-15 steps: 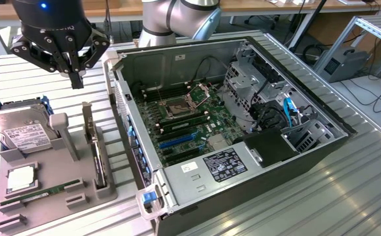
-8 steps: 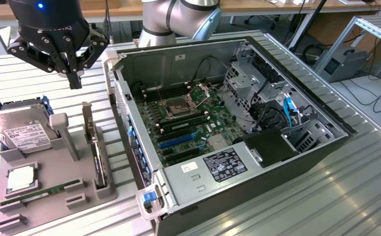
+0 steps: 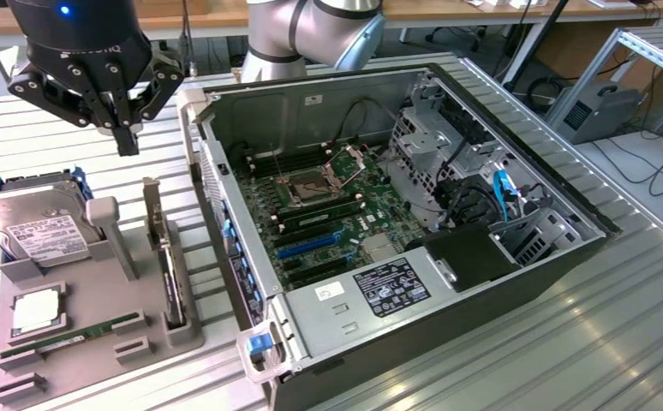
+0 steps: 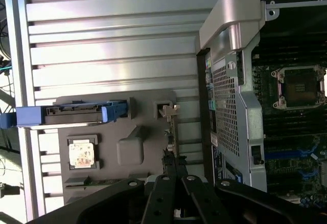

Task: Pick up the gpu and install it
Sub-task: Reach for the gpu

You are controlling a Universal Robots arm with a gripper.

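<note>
We see the end effector (image 3: 127, 139) poised with its fingers pressed together and nothing between them, above the grey holder tray (image 3: 89, 301) on the slatted metal surface (image 3: 606, 330). Below it, the gpu (image 3: 170, 274) stands on edge in the tray's slot, apparently untouched, just beside the open computer case (image 3: 446, 342).

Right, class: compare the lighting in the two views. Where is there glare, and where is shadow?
Wrist view: strong glare washes out the ribbed table; the pincer is a dark shape against it. Exterior view: light is even, with darker shade inside the computer case.
</note>
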